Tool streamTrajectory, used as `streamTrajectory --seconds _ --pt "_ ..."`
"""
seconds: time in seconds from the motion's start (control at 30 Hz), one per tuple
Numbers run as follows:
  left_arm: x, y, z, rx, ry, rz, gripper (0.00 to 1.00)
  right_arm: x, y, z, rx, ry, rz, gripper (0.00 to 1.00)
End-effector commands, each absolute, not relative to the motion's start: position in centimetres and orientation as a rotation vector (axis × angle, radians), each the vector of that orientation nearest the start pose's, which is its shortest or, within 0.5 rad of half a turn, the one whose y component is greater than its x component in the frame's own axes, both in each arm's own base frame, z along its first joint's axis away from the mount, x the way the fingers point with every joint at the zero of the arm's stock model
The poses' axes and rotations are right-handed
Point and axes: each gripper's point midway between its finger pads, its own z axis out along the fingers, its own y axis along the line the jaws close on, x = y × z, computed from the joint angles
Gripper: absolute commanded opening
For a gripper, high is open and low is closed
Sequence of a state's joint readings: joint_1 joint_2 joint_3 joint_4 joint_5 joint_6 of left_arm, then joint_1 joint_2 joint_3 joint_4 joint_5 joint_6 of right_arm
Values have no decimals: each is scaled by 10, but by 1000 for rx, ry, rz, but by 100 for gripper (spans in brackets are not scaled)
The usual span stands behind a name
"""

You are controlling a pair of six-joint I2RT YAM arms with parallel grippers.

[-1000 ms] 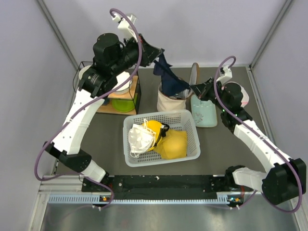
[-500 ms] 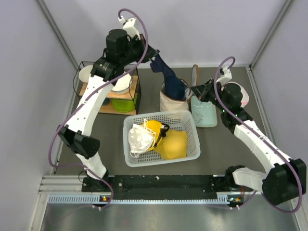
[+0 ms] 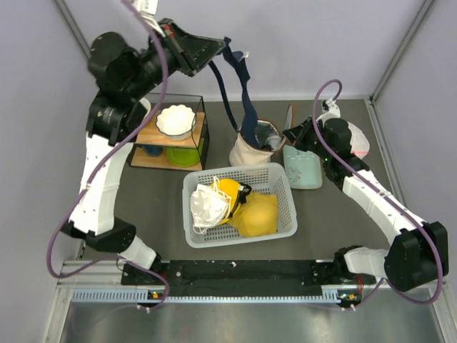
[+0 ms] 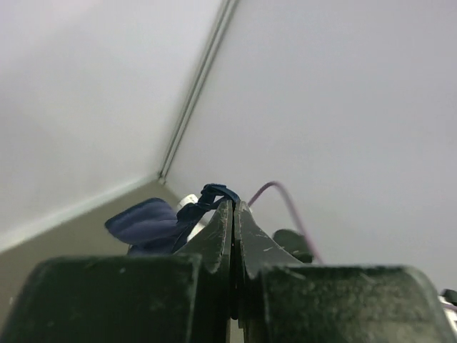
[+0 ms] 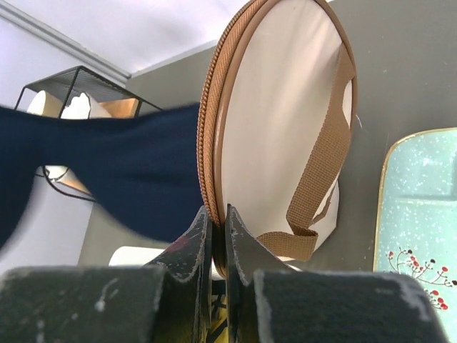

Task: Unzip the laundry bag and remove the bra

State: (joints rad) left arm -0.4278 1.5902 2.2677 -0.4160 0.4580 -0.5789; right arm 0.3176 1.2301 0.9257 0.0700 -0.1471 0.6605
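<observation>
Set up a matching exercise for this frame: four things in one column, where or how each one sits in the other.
Things:
1. bra
2. laundry bag
3. white basket
4. white bowl

Places:
A. on the wooden shelf
B. lid edge pinched in the right gripper
C. hanging from the left gripper
D. holding the yellow garment

Pairs: 1-C, 2-B, 3-D, 4-A

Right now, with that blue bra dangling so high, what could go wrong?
The left gripper pinches only a thin strap of the bra, so it might slip free. The bra's lower end hangs in the laundry bag, which the right gripper holds by its lid edge; a snag could tip it.
</observation>
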Motion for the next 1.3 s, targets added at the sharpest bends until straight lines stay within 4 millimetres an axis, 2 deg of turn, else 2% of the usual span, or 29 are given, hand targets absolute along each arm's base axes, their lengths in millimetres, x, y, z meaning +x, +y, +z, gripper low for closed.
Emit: streamTrajectory --seconds 0.0,0.1,0.13,0.2,0.23,0.3,0.33,0.47,0.57,0.63,0.73,0.77,0.87,0.93,1.03,1.13,1.17,1.23,1.27 --pt "248 -229 686 390 1087 -1190 0 382 176 277 236 1833 829 0" --pt "232 -228 690 418 1072 -1227 0 382 175 278 240 1828 822 0" --pt "220 -228 693 449 1049 -1247 0 382 174 279 241 1825 820 0" --pt "213 -230 689 458 1061 -1291 0 382 174 279 242 1827 820 0" --pt "202 -225 692 460 1044 -1297 0 382 175 279 241 1828 823 0" --pt "201 -228 683 462 1056 -1327 0 382 177 279 238 1829 829 0" --pt "192 -225 683 468 1048 -1338 0 382 176 279 238 1828 830 0" --pt "200 -229 665 445 1103 -1361 0 383 178 279 233 1829 838 0" --pt "194 -233 660 465 1114 -1409 0 383 178 280 235 1825 841 0" --pt "181 -229 666 476 1083 -1408 0 383 178 278 237 1829 839 0" --pt "160 -218 686 497 1004 -1376 0 383 179 278 235 1833 842 0" --pt "148 -211 699 509 955 -1360 0 384 179 280 233 1830 841 0" --pt "131 -204 716 525 901 -1352 0 384 179 284 231 1823 844 0" --pt "126 -203 720 534 884 -1354 0 384 178 285 231 1820 840 0" --pt "124 -202 719 534 887 -1359 0 383 178 287 230 1817 839 0" --pt "139 -209 700 515 957 -1375 0 382 177 285 229 1823 835 0" --pt "155 -218 682 496 1020 -1401 0 381 176 284 231 1824 833 0" --pt "164 -225 664 484 1082 -1453 0 380 177 284 230 1826 836 0" --pt "180 -235 639 473 1161 -1471 0 380 177 283 229 1828 835 0"
